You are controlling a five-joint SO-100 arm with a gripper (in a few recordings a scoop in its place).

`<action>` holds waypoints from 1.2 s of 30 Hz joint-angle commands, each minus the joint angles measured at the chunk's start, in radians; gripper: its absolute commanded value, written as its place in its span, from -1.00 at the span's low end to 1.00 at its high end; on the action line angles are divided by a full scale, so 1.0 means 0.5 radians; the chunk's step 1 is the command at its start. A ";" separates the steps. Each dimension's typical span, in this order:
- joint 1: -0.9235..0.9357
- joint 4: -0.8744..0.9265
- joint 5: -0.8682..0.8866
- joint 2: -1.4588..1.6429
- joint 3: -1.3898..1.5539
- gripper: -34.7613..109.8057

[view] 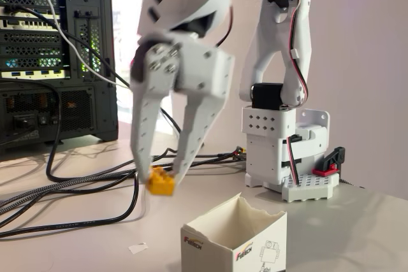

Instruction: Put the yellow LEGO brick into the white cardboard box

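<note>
The white gripper (160,173) hangs in the fixed view's centre-left, fingers pointing down and shut on the yellow LEGO brick (160,182) at their tips. The brick is held in the air above the table, a little left of and above the white cardboard box (233,240). The box stands open-topped at the bottom centre, with a torn upper edge, a red-black logo and a small robot drawing on its front.
The arm's white perforated base (280,151) stands behind the box at the right, with a red-and-black clamp (330,162) on it. A black computer case (54,55) fills the back left. Black cables (76,186) trail across the table's left side. A paper scrap (138,246) lies near the front.
</note>
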 commanded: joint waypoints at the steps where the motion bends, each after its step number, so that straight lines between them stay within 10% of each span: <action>1: -0.295 0.031 -0.074 0.236 -0.295 -0.65; 36: -0.488 0.058 -0.187 0.252 -0.092 -0.24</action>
